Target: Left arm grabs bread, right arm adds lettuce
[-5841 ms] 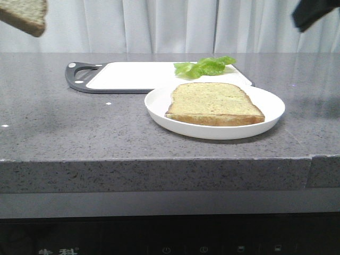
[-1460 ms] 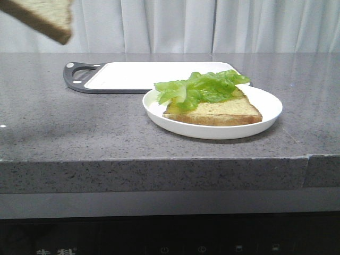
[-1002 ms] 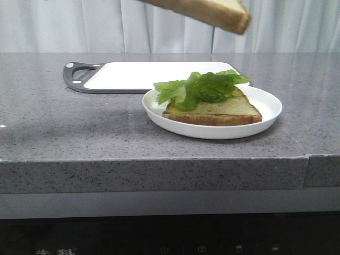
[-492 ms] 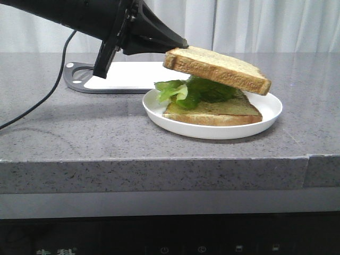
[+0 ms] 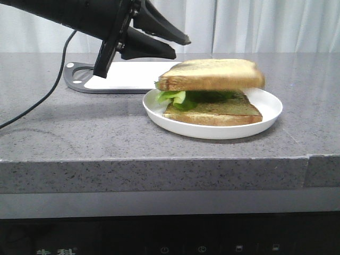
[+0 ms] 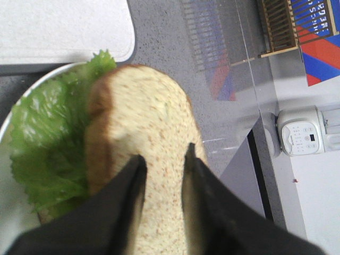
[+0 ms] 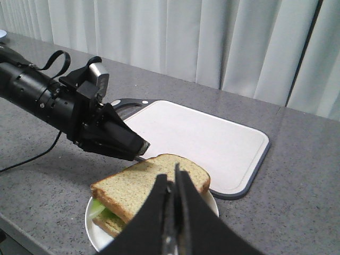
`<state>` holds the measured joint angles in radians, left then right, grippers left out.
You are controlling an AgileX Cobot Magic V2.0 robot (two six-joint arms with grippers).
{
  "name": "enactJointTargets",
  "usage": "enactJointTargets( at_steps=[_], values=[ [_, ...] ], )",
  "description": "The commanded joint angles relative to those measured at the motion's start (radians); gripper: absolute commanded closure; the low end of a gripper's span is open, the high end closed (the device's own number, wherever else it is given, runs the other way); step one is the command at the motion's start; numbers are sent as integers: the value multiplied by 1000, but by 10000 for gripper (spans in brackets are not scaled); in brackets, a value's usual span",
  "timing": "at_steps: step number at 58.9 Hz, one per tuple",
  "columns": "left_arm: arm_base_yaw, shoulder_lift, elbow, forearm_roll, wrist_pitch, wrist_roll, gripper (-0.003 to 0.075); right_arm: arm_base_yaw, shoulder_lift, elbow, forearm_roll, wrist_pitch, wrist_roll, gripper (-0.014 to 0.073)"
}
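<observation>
The bread [image 5: 212,74] lies flat on the lettuce [image 5: 172,97], which covers a thinner slice [image 5: 212,112] on the white plate [image 5: 268,114]. The bread looks motion-blurred. My left gripper [image 5: 181,48] is open and empty, just above and left of the bread, clear of it. In the left wrist view the open gripper [image 6: 163,162] is over the bread [image 6: 143,117], with lettuce [image 6: 42,143] beside it. My right gripper [image 7: 171,178] is shut and empty, high above the bread [image 7: 143,183], and is out of the front view.
A white cutting board with a dark grey handle [image 5: 133,74] lies behind the plate and also shows in the right wrist view [image 7: 202,138]. The left arm's black cable [image 5: 48,90] trails over the grey counter at the left. The counter's front edge [image 5: 159,159] is near.
Half a second ago my left gripper held the bread tilted over the lettuce. The jaws have opened and the bread now lies flat on the lettuce.
</observation>
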<state>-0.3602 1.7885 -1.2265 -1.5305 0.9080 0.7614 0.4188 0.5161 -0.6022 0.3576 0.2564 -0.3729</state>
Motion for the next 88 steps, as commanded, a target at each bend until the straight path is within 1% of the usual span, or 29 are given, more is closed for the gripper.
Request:
enactJointTargets(
  at_steps=[1,4,7,10,14,18,22,23,27,30,35,41,47,51,60,67,80,84,88],
  values=[
    [20,-47,-29,-54,66,-3,402,0,-1,-27,-7,-74,-1,645],
    [40,-53,-29,-54,90,-3,379,0,-1,-27,-7,-74,-1,645],
    [63,-65,-29,-54,117,-3,383,0,-1,-27,-7,-74,-1,645],
    [92,-82,-29,-51,151,-3,398,0,-1,-27,-7,-75,-1,645],
    [127,-108,-29,-46,174,-3,446,0,-1,-27,-7,-75,-1,645],
    [150,-136,-29,-37,179,-1,540,0,-1,-27,-7,-75,-1,645],
    [167,-165,-29,-13,179,18,687,0,-1,-27,-7,-75,0,645],
    [168,-172,-29,-6,179,28,736,0,-1,-27,-7,-74,0,645],
    [174,-204,-29,22,177,83,741,0,-1,-27,-7,-72,0,646],
    [174,-228,-29,44,166,92,741,0,-1,-27,-7,-72,0,646],
    [170,-293,-29,154,91,96,741,-9,-1,-27,-7,-75,0,655],
    [160,-390,-3,331,-65,71,741,-61,-1,-27,-7,-74,1,655],
    [131,-528,69,525,-291,21,741,-110,-1,-27,-2,-54,1,655],
    [115,-619,135,597,-403,15,741,-124,-3,-18,-2,-46,1,655],
    [111,-825,312,682,-587,-5,741,-122,-49,70,6,-110,1,655],
    [111,-990,465,711,-708,-5,741,-122,-122,141,11,-152,1,655],
    [113,-1272,713,749,-785,-5,741,-122,-217,217,20,-155,1,655],
    [113,-1334,764,751,-816,-5,741,-122,-219,223,28,-155,1,655],
    [113,-1381,797,751,-820,-5,741,-122,-219,223,32,-160,1,655]
  ],
)
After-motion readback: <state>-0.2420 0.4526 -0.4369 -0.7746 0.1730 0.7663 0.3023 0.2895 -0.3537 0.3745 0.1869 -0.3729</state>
